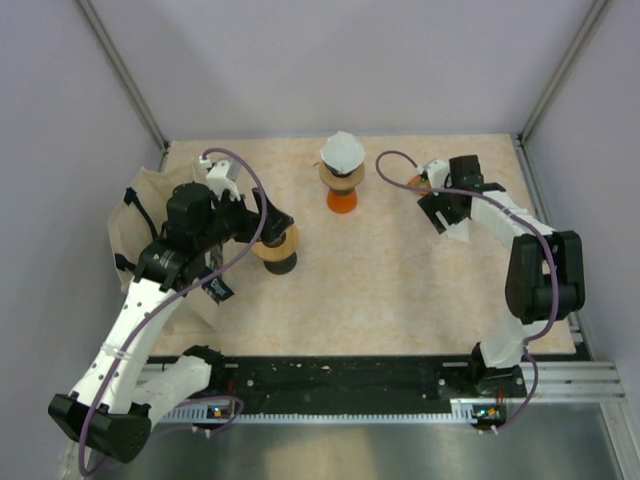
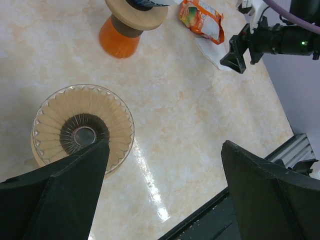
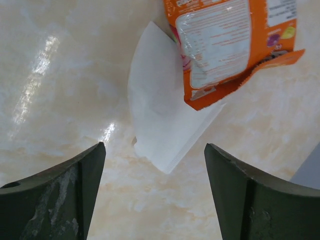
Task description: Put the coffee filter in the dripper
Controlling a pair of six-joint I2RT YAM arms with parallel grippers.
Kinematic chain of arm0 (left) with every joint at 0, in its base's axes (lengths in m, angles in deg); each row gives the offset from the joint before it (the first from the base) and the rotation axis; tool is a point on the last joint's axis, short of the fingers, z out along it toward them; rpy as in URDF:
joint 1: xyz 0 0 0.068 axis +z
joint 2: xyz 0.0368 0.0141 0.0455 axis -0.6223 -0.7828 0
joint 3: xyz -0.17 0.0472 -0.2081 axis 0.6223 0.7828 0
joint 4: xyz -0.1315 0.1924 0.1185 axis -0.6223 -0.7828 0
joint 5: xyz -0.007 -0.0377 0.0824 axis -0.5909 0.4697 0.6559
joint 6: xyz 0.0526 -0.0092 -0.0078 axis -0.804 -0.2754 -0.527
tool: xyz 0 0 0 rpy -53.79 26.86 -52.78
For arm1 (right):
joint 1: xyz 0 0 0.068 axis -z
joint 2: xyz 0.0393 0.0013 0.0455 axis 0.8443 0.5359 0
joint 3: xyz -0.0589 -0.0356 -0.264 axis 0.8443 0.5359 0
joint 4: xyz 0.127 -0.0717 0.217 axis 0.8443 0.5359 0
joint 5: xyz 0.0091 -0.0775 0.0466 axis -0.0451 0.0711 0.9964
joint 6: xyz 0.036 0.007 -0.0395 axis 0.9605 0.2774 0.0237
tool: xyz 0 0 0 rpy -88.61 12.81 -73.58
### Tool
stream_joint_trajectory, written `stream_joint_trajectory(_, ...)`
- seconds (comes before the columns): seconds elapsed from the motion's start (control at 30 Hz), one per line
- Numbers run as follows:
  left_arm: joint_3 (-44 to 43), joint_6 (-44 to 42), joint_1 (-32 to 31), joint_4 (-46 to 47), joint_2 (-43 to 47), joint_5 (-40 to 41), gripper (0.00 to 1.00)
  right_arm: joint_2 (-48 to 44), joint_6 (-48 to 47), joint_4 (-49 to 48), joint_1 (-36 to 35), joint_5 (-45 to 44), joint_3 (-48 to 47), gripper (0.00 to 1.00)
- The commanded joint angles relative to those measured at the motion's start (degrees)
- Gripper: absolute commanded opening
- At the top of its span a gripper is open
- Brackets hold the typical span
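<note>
Unreadably fine print covers the orange packet (image 3: 225, 45); left pincer (image 2: 165, 150) and right pincer (image 3: 154, 150) gape wide.

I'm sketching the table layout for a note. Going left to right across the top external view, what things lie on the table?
Beige cloth bag → glass dripper → orange-based stand topped with a white filter → orange packet.
</note>
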Motion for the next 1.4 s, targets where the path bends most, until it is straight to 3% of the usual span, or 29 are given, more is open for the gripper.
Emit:
stream_joint_trajectory(0.0,0.25,-2.56,-0.27,4.17,1.09,0.57,0.99,5.71,-6.73,6.27,0.83,5.51,-7.84,0.74)
stream_joint_trajectory(0.2,0.34,-2.74,-0.44,3.81,0.65,1.63,0.99,14.41,-5.85,10.95,1.18,-0.1,-12.87,0.59)
stream_joint_trajectory(0.43,0.25,-2.91,-0.62,3.64,0.47,2.59,0.99,16.97,-5.59,8.31,1.88,0.85,-12.43,0.57)
stream_joint_trajectory(0.53,-0.01,-2.91,-0.53,3.37,0.21,3.03,0.99,17.76,-5.67,8.22,2.23,1.21,-12.69,0.51)
stream_joint_trajectory(0.73,-0.19,-2.91,-0.53,3.02,0.2,3.74,0.99,17.68,-5.32,8.14,2.94,1.91,-12.69,0.21)
stream_joint_trajectory(0.83,-0.36,-2.83,-0.53,2.85,0.21,4.35,0.99,16.8,-5.5,8.13,3.03,5.42,-12.61,0.02)
stream_joint_trajectory(1.0,-0.54,-2.65,-0.62,2.49,0.64,4.97,0.99,12.24,-2.79,3.32,3.03,9.47,-10.5,0.0)
stream_joint_trajectory(1.17,-0.45,-2.47,-0.53,2.49,1.08,5.58,0.99,4.16,5.82,-5.56,3.03,10.96,-4.88,0.0)
stream_joint_trajectory(1.37,-0.45,-2.04,-0.62,2.58,0.56,4.71,0.99,-5.69,17.59,-9.7,3.03,16.58,2.06,0.0)
